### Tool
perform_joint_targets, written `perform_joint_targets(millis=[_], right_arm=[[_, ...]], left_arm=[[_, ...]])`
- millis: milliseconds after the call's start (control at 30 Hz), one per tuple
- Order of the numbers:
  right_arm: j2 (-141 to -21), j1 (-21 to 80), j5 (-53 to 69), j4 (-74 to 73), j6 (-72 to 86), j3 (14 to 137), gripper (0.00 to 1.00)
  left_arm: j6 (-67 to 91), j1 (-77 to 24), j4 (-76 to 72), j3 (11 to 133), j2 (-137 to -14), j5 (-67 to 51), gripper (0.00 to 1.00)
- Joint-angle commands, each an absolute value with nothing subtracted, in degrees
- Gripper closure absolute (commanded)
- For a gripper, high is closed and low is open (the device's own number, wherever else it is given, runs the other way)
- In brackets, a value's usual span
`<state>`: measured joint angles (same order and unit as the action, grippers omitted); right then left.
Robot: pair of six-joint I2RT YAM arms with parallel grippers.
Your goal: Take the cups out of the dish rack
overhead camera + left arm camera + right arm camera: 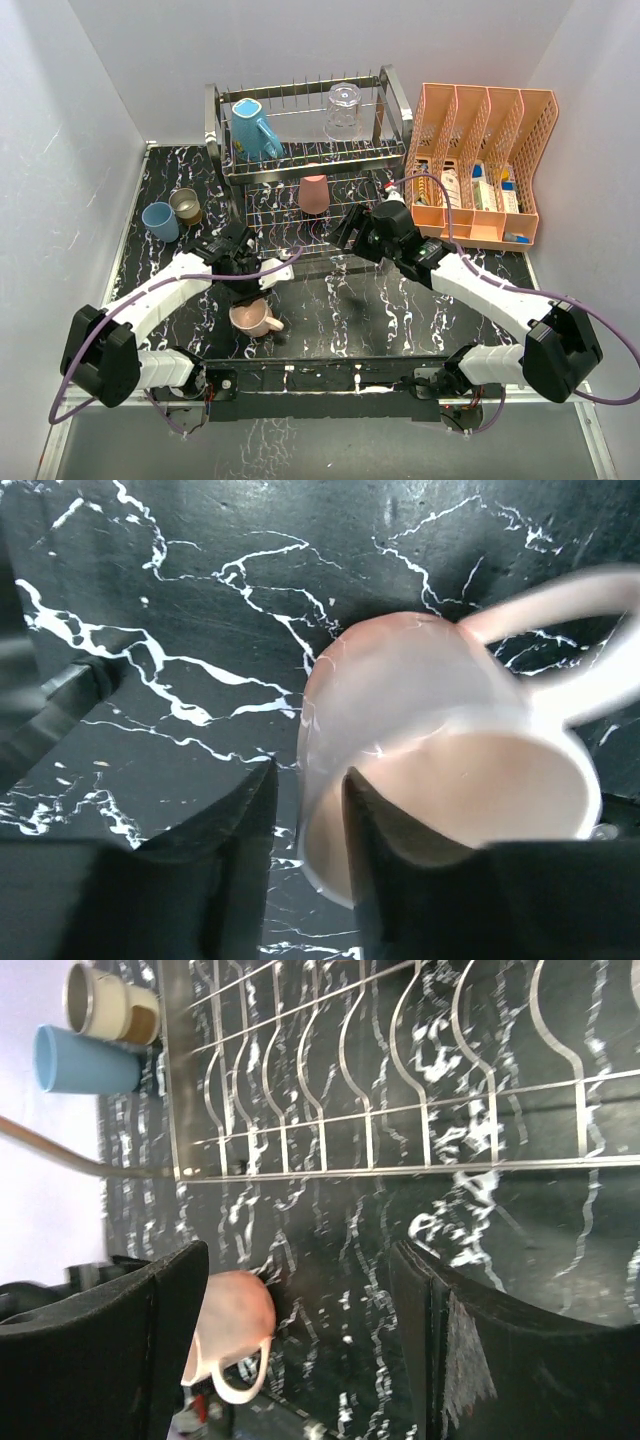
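Note:
The dish rack (215,125) stands at the back. Its upper tier holds the teal mug (255,128) and the clear glass tumbler (343,110). The salmon-red tumbler (313,193) sits upside down on the lower tier. The light blue tumbler (159,221) and the tan cup (186,206) stand on the table at the left. My left gripper (245,296) is opening at the rim of the pale pink mug (253,318), tilted low over the table; in the left wrist view one finger (400,830) is inside the mug (440,710). My right gripper (352,228) is open and empty beside the rack's lower tier (400,1110).
An orange perforated file organiser (480,165) with small items stands at the back right. White walls close in the left, back and right sides. The right wrist view also shows the blue tumbler (85,1060), the tan cup (105,1005) and the pink mug (235,1330).

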<state>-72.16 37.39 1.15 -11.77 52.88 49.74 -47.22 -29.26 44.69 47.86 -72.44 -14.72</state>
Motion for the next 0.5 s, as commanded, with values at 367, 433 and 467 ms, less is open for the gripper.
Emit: perform_joint_targets(millis=[367,433,467], right_arm=[[-82.26,42.48,-20.95,16.24,20.47,52.34,0.09],[-85.41,42.45,-21.6,22.85,16.24,51.92,0.08],[-86.75,42.54,-21.62,25.84,13.96,52.26,0.08]], left_arm=[[-47.39,-29.72,63.02,60.9,-66.13,-24.5,0.03],[-47.59,-29.35,64.7,61.64,-64.64,-24.22,0.03],[-47.48,-28.99,65.38,62.05,-64.08,-24.37,0.03]])
